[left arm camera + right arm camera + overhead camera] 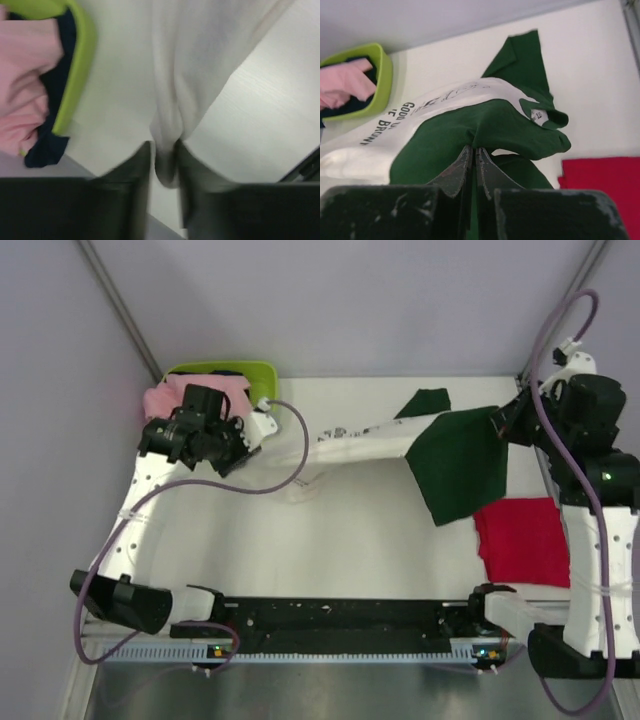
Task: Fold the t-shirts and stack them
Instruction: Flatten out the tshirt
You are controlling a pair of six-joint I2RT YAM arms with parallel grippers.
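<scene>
The white t-shirt with dark green sleeves point(365, 445) hangs stretched between both grippers above the table's far half. My left gripper point(262, 426) is opening on its white body cloth point(175, 75), still between the fingers point(137, 172). My right gripper point(503, 422) is shut on a dark green sleeve point(485, 127), which droops in a wide flap point(458, 465). The black print point(395, 117) shows on the white cloth. The red t-shirt point(522, 540) lies folded flat on the table at the right, also in the right wrist view point(605, 185).
A lime-green basket point(258, 373) with pink and dark cloth point(165, 398) stands at the far left corner, just behind the left gripper; it also shows in the left wrist view point(80, 65). Grey walls close the back. A black rail point(340, 625) runs along the near edge.
</scene>
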